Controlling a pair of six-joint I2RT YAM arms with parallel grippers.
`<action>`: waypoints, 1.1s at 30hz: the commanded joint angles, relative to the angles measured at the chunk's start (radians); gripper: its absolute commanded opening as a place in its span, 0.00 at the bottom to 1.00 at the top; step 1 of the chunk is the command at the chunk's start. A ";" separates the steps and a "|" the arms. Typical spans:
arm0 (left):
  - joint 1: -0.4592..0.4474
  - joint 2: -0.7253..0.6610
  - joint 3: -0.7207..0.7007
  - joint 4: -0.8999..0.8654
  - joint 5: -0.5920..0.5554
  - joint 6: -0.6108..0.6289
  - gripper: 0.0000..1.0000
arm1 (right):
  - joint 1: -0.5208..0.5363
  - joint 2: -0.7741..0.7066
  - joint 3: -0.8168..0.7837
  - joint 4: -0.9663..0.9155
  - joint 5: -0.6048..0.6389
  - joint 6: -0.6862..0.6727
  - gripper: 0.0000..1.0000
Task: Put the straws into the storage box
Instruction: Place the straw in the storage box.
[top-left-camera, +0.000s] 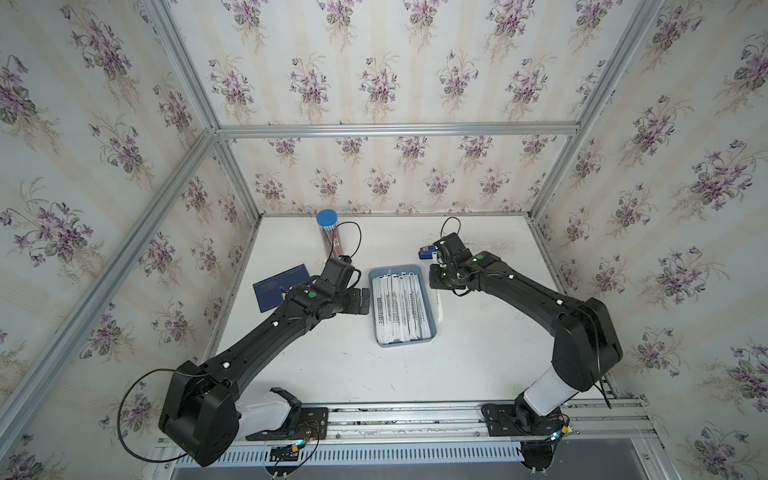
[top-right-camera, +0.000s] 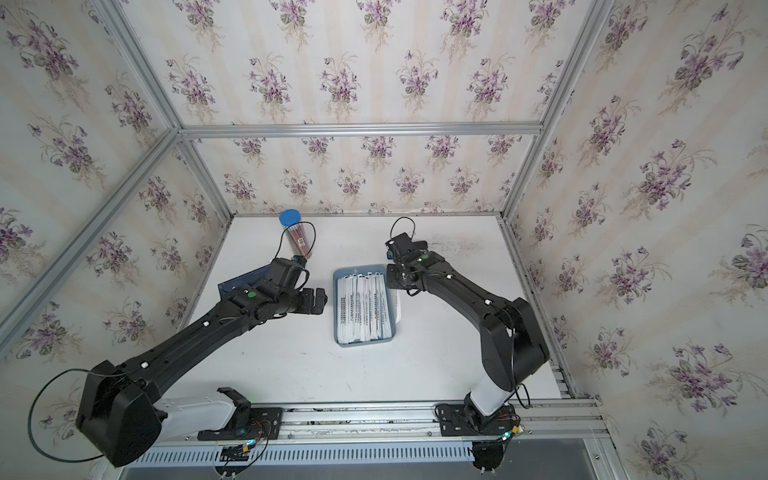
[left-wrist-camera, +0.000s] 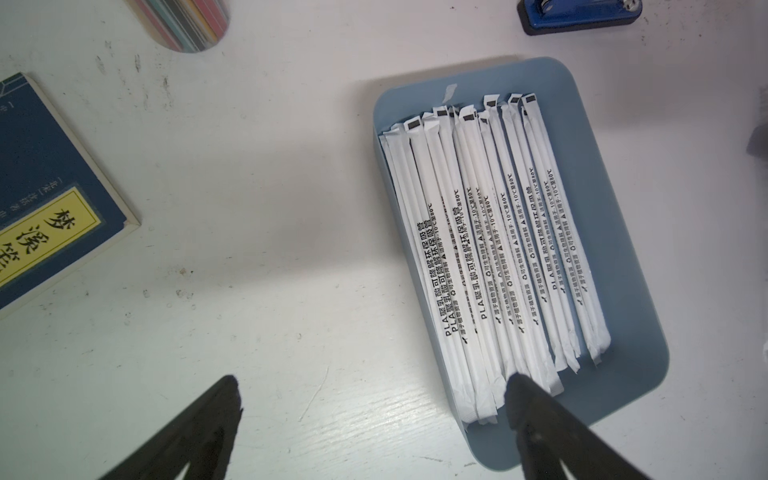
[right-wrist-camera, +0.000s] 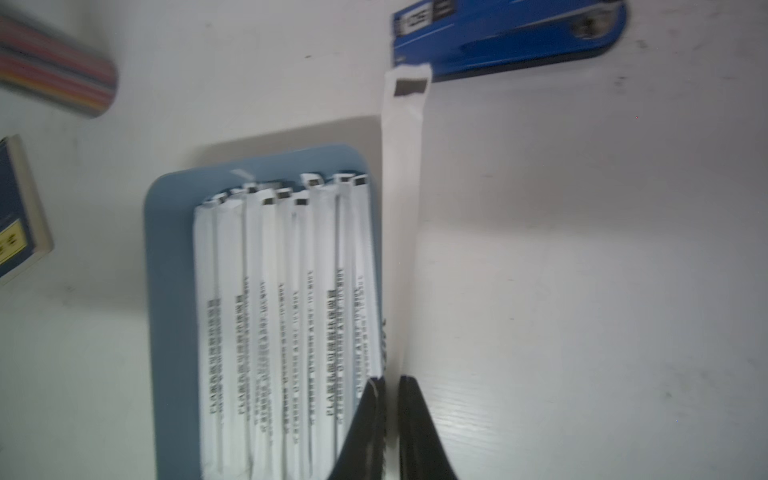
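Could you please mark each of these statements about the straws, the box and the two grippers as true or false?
1. The right gripper is shut on a straw. True.
2. That straw is inside the storage box. False: it runs alongside the box, outside its rim.
3. The left gripper is open and empty. True.
4. The storage box holds no straws. False: a row of straws lies in it.

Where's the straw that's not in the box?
Right wrist view: the white paper-wrapped straw is pinched in the right hand, just outside the grey-blue plastic tray's right rim, marked end by the blue stapler.
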 joint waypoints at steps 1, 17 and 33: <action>0.001 0.001 0.004 -0.010 0.001 -0.011 1.00 | 0.052 0.056 0.027 0.062 -0.072 -0.010 0.12; 0.011 -0.022 0.018 -0.042 -0.010 -0.001 1.00 | 0.106 0.251 -0.036 0.341 -0.079 0.084 0.13; 0.035 -0.054 0.027 -0.101 -0.045 -0.002 1.00 | 0.106 0.192 -0.022 0.247 -0.032 0.067 0.29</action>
